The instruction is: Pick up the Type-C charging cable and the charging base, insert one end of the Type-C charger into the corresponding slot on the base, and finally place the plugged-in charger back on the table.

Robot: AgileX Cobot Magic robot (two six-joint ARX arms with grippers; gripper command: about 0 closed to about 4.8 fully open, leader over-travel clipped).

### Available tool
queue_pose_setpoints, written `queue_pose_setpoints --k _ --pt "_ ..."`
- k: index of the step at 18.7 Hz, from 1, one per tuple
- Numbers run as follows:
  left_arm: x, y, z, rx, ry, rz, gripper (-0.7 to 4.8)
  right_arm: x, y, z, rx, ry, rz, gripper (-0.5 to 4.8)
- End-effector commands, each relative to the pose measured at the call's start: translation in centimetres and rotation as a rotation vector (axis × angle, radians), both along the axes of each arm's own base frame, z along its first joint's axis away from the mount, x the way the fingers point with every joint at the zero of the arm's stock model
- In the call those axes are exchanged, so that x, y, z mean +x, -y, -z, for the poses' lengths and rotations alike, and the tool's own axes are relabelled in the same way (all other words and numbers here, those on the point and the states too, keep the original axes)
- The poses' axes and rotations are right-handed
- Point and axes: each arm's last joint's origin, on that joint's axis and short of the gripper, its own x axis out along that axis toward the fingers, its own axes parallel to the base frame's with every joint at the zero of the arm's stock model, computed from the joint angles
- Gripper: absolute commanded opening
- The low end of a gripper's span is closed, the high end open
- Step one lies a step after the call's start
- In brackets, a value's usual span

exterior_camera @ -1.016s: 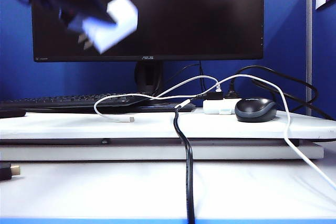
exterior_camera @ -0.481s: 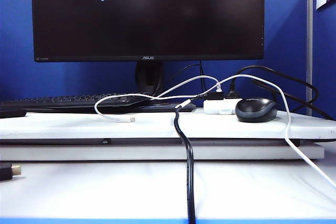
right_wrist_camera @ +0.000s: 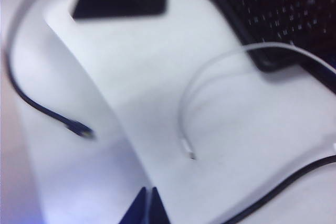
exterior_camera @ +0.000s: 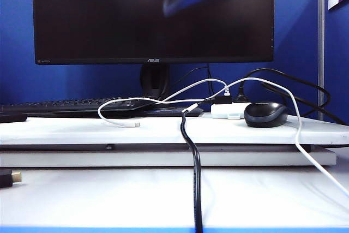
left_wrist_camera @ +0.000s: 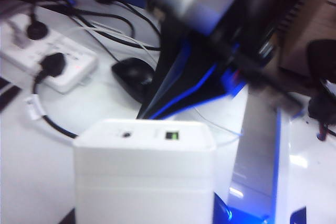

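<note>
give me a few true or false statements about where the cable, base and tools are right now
1. The Type-C charging cable lies loose on the table. True.
2. The left tool holds the charging base. True.
3. The right tool grips the cable's plug. False: its jaws are shut and empty, above the plug.
4. The charging base sits beside the mouse. False: it is lifted off the table; the white block by the mouse is a hub with black plugs.
5. The cable is plugged into the base. False: its plug end lies free.
</note>
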Motion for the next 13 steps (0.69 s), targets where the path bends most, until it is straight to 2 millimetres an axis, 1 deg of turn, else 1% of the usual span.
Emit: queue_pose_setpoints --k 1,2,4,7,9,13 --pt "-1.4 -0.5 -2.4 -0.1 0.034 -0.07 -0.05 2.6 -1.9 0.9 -0.131 0.121 -0.055 -0.05" --pt "-1.8 -0.6 -2.9 -0.124 0.037 -0.083 -0.05 3.1 -2.3 1.0 -0.147 0.139 -0.074 -0.05" --pt "-2.2 -0.7 -3.6 -0.159 0.055 -0.097 -0.05 3.5 -3.5 1.3 -0.185 0.168 -0.124 -0.05" --pt "-2.8 -1.1 -4.4 -0.152 0.128 -0.156 -0.05 4.3 -4.9 1.8 -0.218 0.17 -0.16 -0.05" --pt "-3.2 -1.3 -4.8 -0.141 0.159 -0.213 -0.05 4.8 -5.9 2.5 -0.25 0.169 -0.183 -0.05" --pt "-3.7 -1.7 -5.2 -0.165 0.133 -0.305 -0.05 5.4 -7.1 4.6 -0.327 0.155 -0.189 -0.04"
